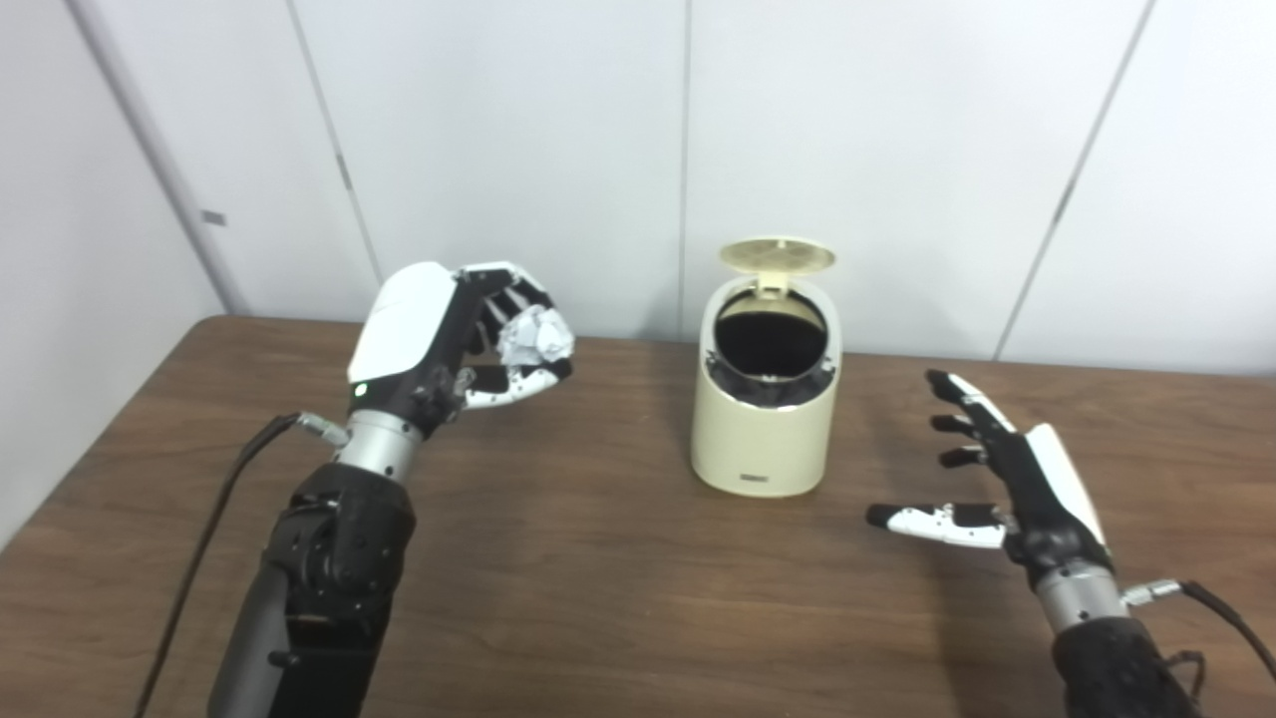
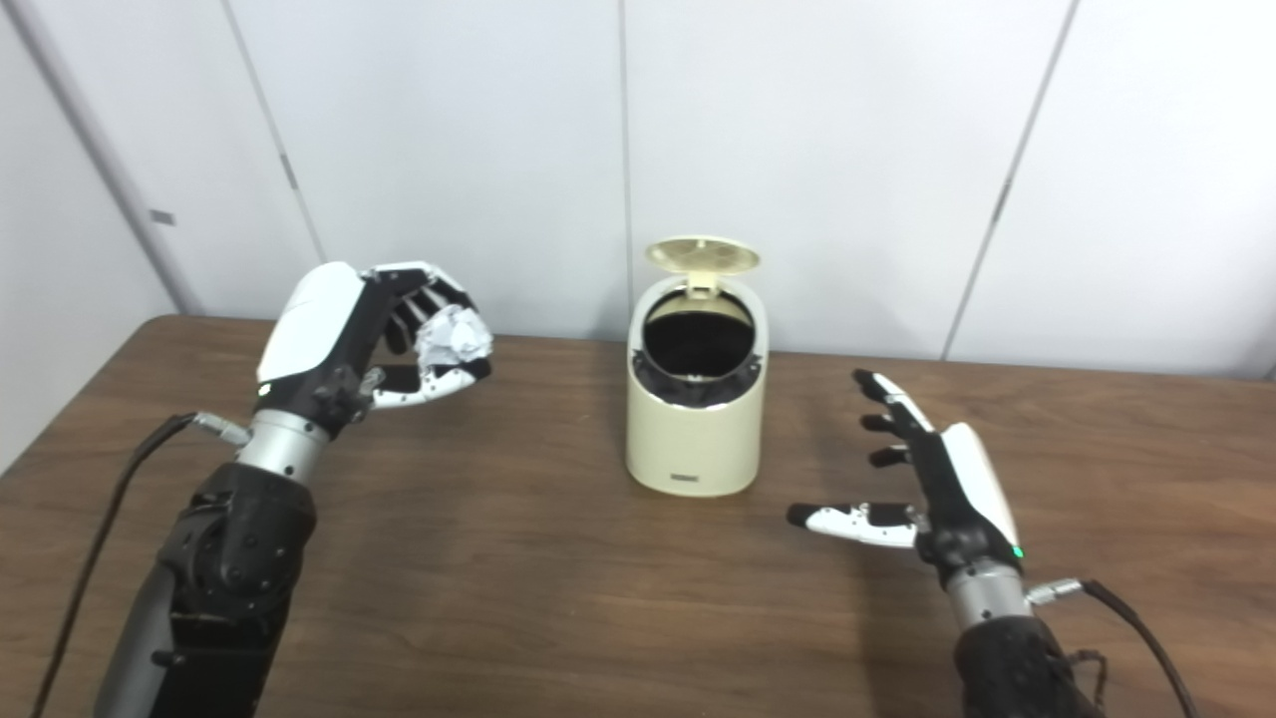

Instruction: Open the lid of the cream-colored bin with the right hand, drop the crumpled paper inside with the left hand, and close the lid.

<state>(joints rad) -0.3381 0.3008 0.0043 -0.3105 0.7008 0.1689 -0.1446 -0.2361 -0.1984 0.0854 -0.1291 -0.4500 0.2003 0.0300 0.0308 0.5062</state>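
The cream-colored bin (image 1: pixel 763 439) stands upright at the middle of the brown table. Its round lid (image 1: pixel 778 255) is flipped up at the back, and the dark inside shows through the mouth. My left hand (image 1: pixel 449 339) is raised above the table, left of the bin, shut on a crumpled white paper ball (image 1: pixel 535 336). A clear gap lies between the paper and the bin. Low over the table to the right of the bin, my right hand (image 1: pixel 987 469) is open with its fingers spread and nothing in it.
The wooden table (image 1: pixel 598 558) runs back to a white panelled wall (image 1: pixel 558 140) just behind the bin. A black cable (image 1: pixel 214 519) trails from my left wrist, and another cable (image 1: pixel 1221 613) leaves the right wrist.
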